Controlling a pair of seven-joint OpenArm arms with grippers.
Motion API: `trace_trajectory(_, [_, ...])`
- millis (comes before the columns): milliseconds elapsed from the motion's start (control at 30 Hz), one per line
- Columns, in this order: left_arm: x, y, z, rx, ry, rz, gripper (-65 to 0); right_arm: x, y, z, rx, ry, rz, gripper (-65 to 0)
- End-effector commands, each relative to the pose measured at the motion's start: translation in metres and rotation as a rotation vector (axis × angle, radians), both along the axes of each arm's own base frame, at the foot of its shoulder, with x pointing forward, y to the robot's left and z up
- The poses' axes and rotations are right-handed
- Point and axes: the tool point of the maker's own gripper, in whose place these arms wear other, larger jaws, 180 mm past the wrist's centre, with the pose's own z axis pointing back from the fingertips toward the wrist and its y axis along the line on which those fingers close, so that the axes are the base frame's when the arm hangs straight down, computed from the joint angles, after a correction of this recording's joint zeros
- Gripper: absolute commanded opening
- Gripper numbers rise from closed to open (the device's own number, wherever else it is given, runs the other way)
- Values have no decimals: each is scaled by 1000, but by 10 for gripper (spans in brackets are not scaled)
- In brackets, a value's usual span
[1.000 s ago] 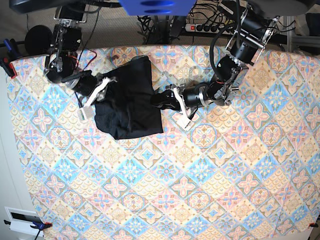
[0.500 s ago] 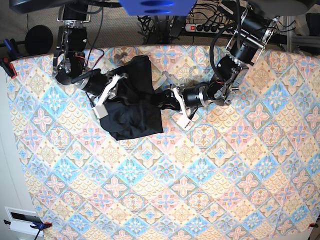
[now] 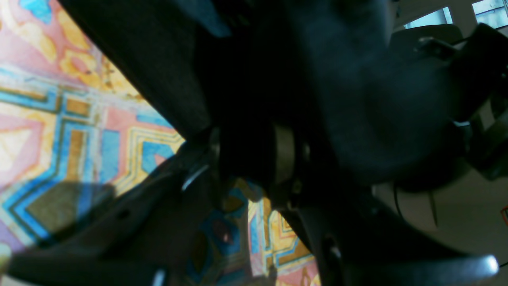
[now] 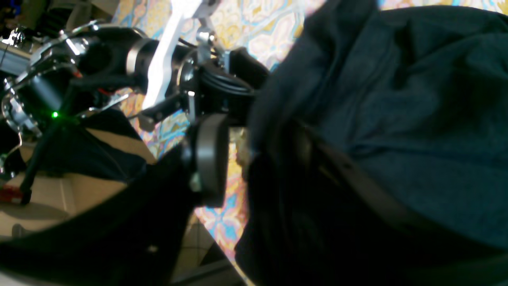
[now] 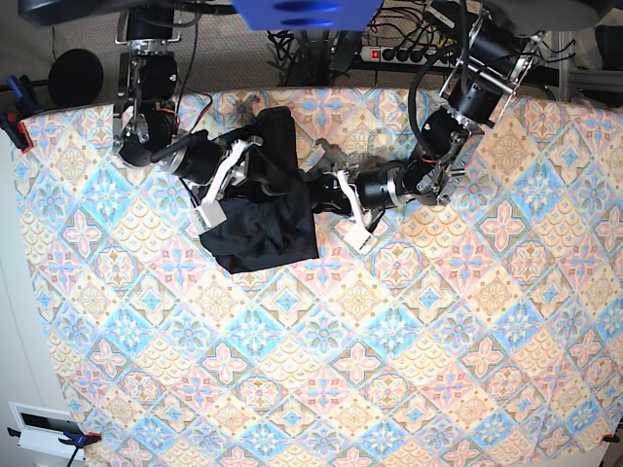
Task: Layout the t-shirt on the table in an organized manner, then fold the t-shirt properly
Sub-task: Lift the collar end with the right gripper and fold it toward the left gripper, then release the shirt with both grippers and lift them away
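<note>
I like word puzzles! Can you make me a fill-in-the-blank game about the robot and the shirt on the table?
1. The t-shirt is the colour ____.
2. The t-shirt lies in a bunched heap near the ____ edge of the table in the base view.
3. The number of robot arms reaching to the shirt is ____.
4. The table's cover has a pattern of pastel ____.

Missing words: black; far; two; tiles

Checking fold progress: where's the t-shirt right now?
In the base view the t-shirt lies bunched on the far left part of the table, between the right gripper and the left gripper.
</note>
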Motion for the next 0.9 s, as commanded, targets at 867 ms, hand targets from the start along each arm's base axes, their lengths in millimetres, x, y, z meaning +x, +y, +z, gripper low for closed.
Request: trace_trajectory(867, [-2,8,-8,39,31,5,-488,-1,-59,14,-17,-58,-192,-360])
